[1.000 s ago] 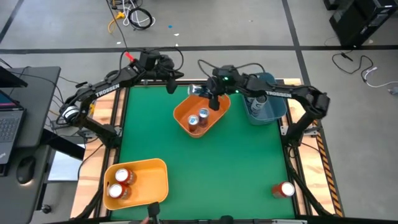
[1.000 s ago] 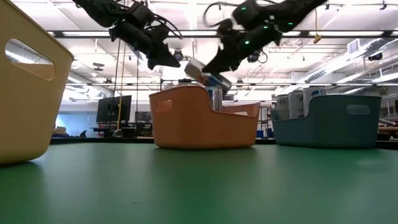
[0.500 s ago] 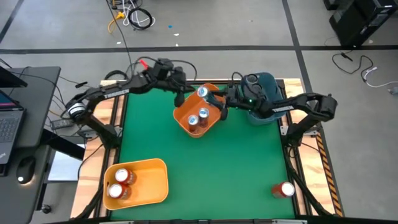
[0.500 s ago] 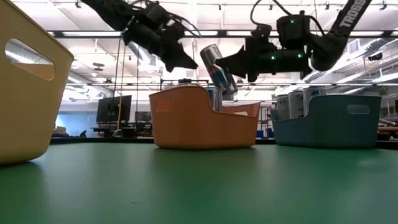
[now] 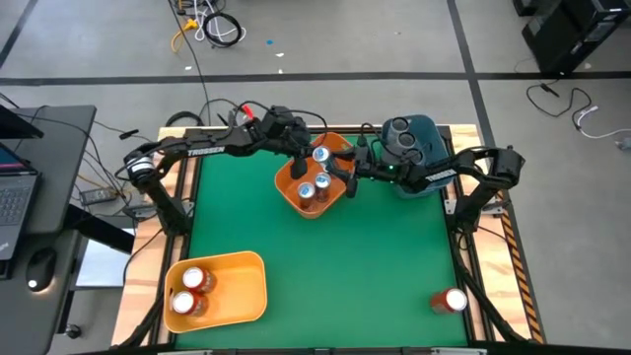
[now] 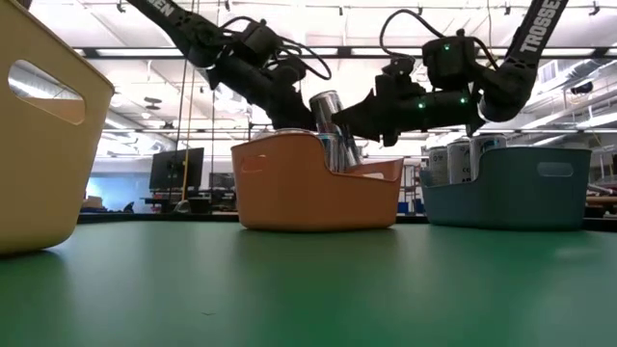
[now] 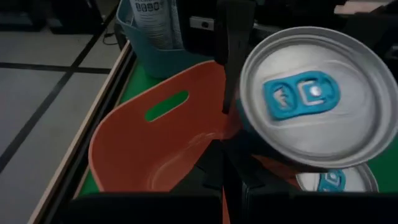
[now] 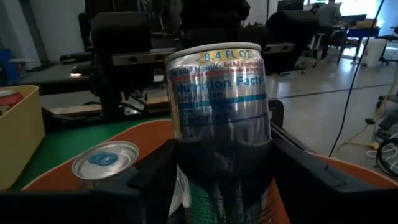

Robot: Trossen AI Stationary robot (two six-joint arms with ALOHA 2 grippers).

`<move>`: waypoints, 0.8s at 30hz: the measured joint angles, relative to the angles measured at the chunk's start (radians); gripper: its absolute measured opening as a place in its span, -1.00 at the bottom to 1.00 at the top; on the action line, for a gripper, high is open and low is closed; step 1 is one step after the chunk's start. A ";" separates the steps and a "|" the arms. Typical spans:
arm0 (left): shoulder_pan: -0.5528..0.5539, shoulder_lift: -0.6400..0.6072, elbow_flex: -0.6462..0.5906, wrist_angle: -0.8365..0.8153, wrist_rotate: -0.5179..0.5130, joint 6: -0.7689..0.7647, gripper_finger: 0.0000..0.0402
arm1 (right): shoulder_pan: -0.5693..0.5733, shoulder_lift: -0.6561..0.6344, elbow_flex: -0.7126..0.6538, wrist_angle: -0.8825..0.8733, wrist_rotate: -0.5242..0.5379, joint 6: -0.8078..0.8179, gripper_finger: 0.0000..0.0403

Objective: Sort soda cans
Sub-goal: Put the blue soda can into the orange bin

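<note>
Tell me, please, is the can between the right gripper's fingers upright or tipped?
Nearly upright: the can stands top-up with a slight lean over the orange bin, between the right gripper fingers.

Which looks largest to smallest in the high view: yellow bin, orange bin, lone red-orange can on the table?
1. Yellow bin
2. Orange bin, though arms cover part of it
3. Red-orange can, clearly smallest
</note>
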State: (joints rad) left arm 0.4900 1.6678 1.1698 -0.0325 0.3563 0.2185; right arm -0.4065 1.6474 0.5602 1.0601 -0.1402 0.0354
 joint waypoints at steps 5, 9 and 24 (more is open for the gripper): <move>-0.008 0.026 0.002 0.049 0.015 -0.021 -1.00 | 0.000 0.000 0.001 -0.001 -0.002 0.006 0.25; -0.021 0.032 0.002 0.069 0.015 -0.029 -1.00 | 0.001 0.000 0.002 -0.002 -0.013 0.006 0.25; -0.044 0.051 0.002 0.099 0.005 -0.047 -1.00 | -0.002 0.000 0.013 -0.008 -0.030 0.046 0.31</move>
State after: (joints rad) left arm 0.4461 1.7188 1.1721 0.0663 0.3614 0.1718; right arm -0.4080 1.6478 0.5734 1.0516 -0.1699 0.0809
